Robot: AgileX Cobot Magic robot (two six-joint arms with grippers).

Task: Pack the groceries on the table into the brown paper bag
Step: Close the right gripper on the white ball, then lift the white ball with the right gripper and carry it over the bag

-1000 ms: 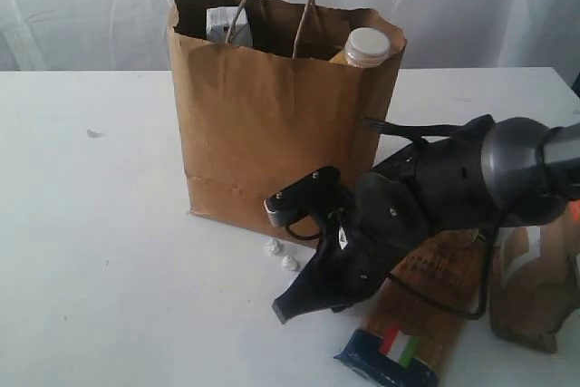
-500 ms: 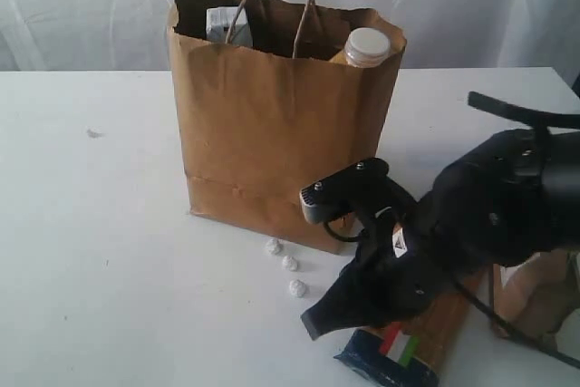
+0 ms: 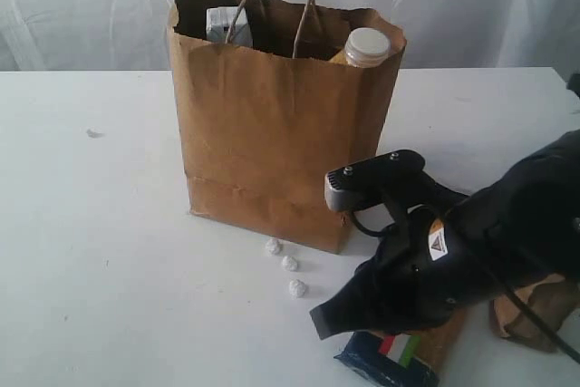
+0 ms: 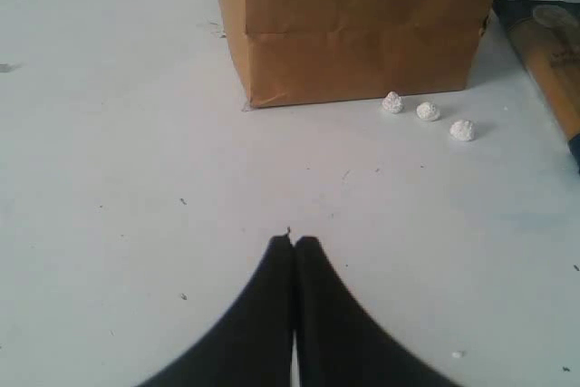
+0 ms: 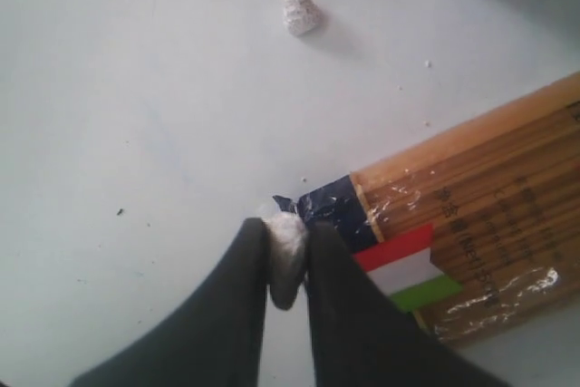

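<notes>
The brown paper bag (image 3: 281, 133) stands upright on the table (image 3: 91, 269); a white-blue carton (image 3: 222, 24) and a white-capped bottle (image 3: 367, 45) show at its open top. The dark-blue spaghetti pack (image 3: 399, 355) lies flat in front of it, to the right. My right gripper (image 5: 286, 233) hangs low at the pack's blue end (image 5: 331, 210), shut on a small white pebble-like bit (image 5: 285, 246). The brown pouch (image 3: 535, 314) is mostly hidden behind the right arm. My left gripper (image 4: 294, 242) is shut and empty over bare table, facing the bag (image 4: 362, 24).
Three white pebble-like bits (image 3: 289, 263) lie in a row on the table by the bag's front corner, seen also in the left wrist view (image 4: 428, 111). One bit (image 5: 300, 12) lies beyond the right gripper. A white curtain hangs behind the table.
The right arm has swung to the right and higher, uncovering a third white bit by the bag and covering more of the brown pouch. The bag has stayed put.
</notes>
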